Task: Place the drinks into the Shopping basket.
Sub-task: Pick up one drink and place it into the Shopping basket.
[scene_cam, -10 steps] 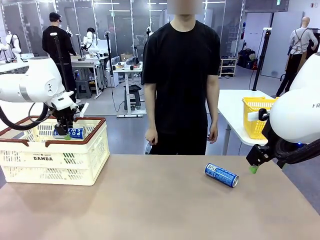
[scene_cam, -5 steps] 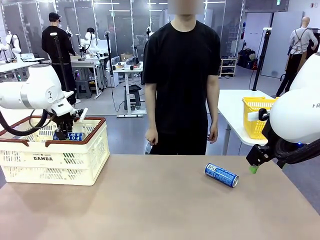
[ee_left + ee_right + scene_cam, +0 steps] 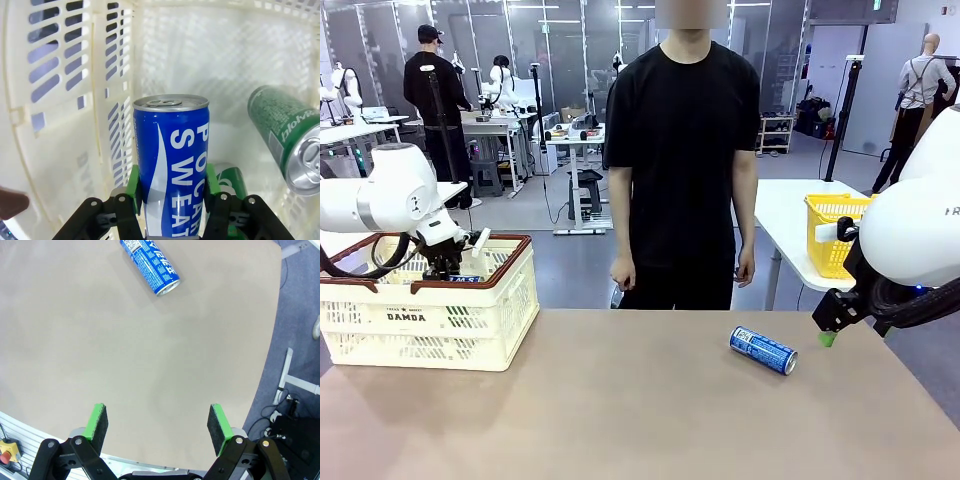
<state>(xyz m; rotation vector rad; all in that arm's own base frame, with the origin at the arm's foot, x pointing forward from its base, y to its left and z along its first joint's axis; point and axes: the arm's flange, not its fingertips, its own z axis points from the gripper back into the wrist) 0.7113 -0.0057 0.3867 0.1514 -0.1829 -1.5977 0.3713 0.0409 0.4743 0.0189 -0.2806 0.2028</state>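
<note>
My left gripper [image 3: 170,187] is shut on a blue drink can [image 3: 171,160] with white lettering, held down inside the cream Shopping basket [image 3: 430,325]. From the front, that gripper [image 3: 448,268] dips below the basket's brown rim, and a sliver of the blue can [image 3: 466,279] shows there. A green can [image 3: 290,142] lies on its side on the basket floor [image 3: 210,75], and another green can [image 3: 227,182] peeks out behind the gripper. A second blue can [image 3: 763,349] lies on its side on the table at the right. My right gripper [image 3: 828,333] hangs open just right of it; its own view shows that can [image 3: 150,266] far ahead of the wide-spread fingers [image 3: 97,424].
A person in a black shirt [image 3: 682,150] stands at the far side of the table, hands at their sides. A yellow mesh basket [image 3: 832,232] sits on a white table behind at the right. The brown tabletop [image 3: 620,410] stretches between the basket and the lying can.
My left gripper has lowered the blue can deeper into the Shopping basket and shifted slightly left. The right arm and the can on the table have stayed still.
</note>
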